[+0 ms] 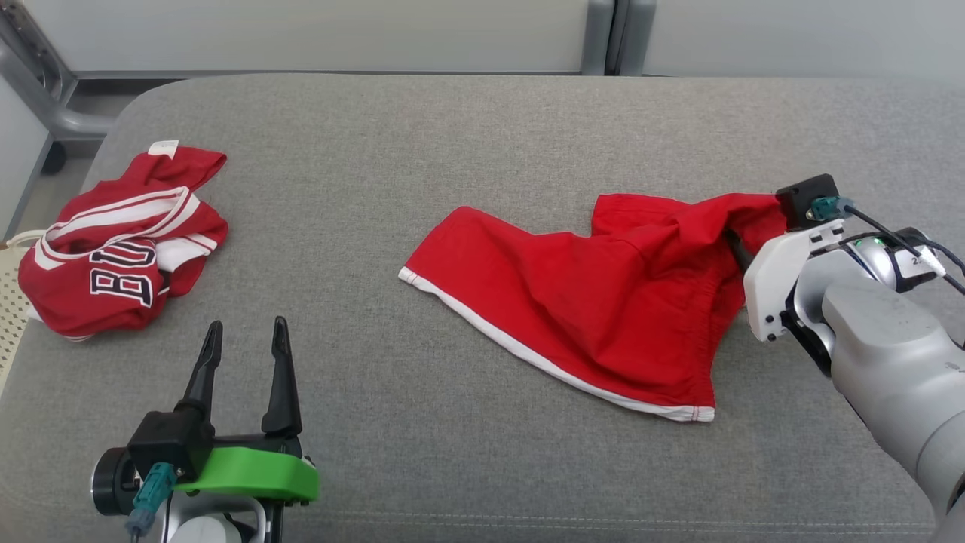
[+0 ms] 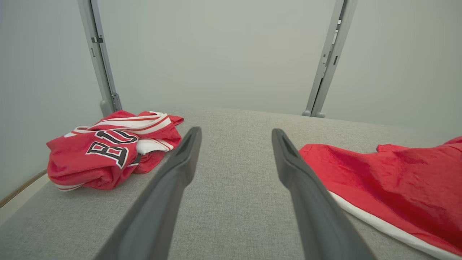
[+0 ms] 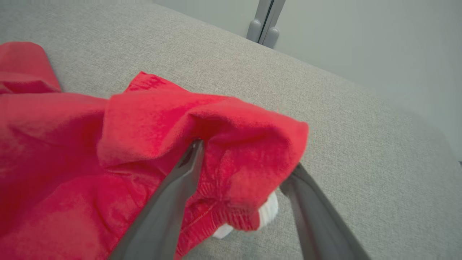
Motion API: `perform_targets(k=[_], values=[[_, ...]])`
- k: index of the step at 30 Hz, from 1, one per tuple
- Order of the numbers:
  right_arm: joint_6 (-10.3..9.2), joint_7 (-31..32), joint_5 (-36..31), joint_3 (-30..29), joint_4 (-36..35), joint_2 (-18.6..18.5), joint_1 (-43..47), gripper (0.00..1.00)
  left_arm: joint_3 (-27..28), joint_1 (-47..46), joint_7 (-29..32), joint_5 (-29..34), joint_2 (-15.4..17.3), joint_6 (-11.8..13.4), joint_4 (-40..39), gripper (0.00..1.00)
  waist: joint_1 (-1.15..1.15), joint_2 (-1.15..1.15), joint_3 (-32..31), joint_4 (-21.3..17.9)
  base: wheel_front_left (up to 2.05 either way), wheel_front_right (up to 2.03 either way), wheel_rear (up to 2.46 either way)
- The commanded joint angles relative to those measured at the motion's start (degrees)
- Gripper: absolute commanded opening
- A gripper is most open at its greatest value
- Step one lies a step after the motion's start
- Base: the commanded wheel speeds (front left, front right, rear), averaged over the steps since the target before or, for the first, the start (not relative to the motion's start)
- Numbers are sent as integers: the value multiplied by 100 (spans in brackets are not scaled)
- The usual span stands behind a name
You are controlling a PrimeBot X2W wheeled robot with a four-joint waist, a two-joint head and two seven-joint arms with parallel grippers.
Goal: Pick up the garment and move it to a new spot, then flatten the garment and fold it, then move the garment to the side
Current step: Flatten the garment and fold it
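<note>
Left gripper (image 1: 249,324) nearest the head camera, lower left, on a green mount (image 1: 249,471). Its 2 dark fingers (image 2: 180,173) stood wide apart with nothing between them, above bare grey padded surface (image 1: 452,452).

Right forearm (image 1: 889,339) came in from the lower right. Right gripper (image 3: 245,159) was at the right-hand end of the red shorts (image 1: 603,302). In the right wrist view its 2 fingers were spread wide. A bunched fold of the cloth sat between and over their tips, draped rather than pinched. A small white piece (image 3: 269,209) showed under that fold; could not tell what it was.

The shorts lay right of centre on the surface, mostly spread, creased toward the gripper end. The end at the gripper was gathered and raised a little. White trim (image 1: 528,354) ran along the near hem. The left leg opening pointed toward the middle of the surface.

A 2nd red garment, a jersey (image 1: 121,249) with white stripes and dark lettering, lay crumpled at the far left, well apart from the shorts and just beyond the left gripper.
</note>
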Motion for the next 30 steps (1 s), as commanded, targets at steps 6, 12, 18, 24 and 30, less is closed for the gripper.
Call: perform_targets(k=[6, 12, 18, 24, 30], values=[[-6, -293, 85, -66, -141, -156, 123, 100, 84, 118, -13, 64, 10, -11, -18, 100, 0, 0, -184, -207, 0, 0, 0], [-6, -401, -11, -351, -631, -345, 132, 100, 192, 217, -13, 106, 11, -16, -71, 100, 0, 0, -303, -380, 0, 0, 0], [-6, -403, -608, -1511, -1791, -665, 665, 100, 224, 261, -13, 117, 11, -40, -106, 100, 0, 0, -350, -455, 0, 0, 0], [-6, -404, -1511, -3076, -2957, -671, 1770, 100, 249, 300, -13, 165, 11, -69, -132, 100, 0, 0, -379, -452, 0, 0, 0], [-6, -405, -2268, -4219, -3654, -324, 2750, 100, 375, 353, -13, 248, 11, -77, -134, 100, 0, 0, -430, -434, 0, 0, 0]])
